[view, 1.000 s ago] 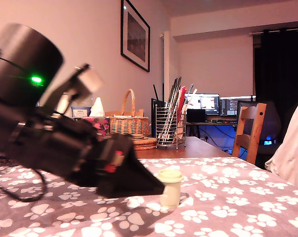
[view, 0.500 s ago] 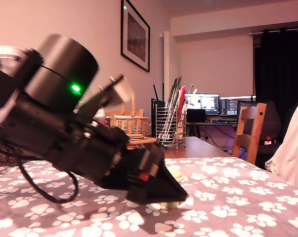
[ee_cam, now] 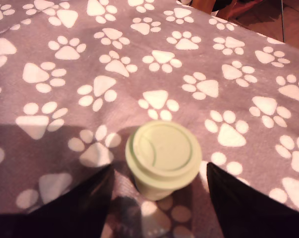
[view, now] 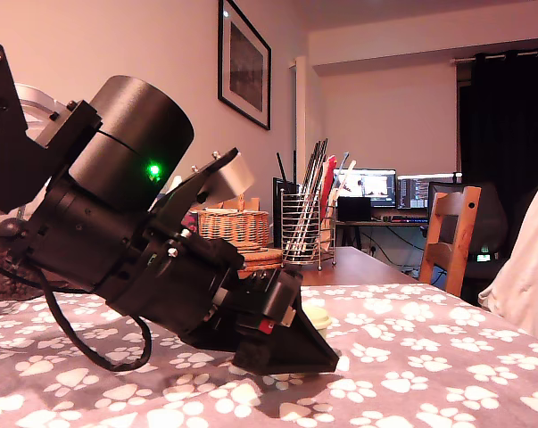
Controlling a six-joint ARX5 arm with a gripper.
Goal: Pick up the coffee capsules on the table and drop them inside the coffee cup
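A: While the small pale yellow-green tapered cup with its domed lid (ee_cam: 163, 158) stands upright on the purple paw-print cloth of the table (ee_cam: 65, 74), which step would you say is in hand?

B: An approach to the cup, I judge. The black tool (ee_cam: 156, 198) hangs tilted low by it, fingers spread wide, one on either side and neither touching. It holds nothing.

A: And capsules?

B: I see none, in either view. The lid is on, so nothing could drop in as things stand.

A: Where is the cup from the side?

B: In the exterior view it sits just behind the tool's tip (view: 318, 352), mostly hidden, only the lid's edge showing.

A: The next move?

B: Probably closing on the body, centred, gently; so light a cup may tip. Farther off stand a wire utensil holder (view: 306, 230) and a wicker basket (view: 235, 223), side by side.
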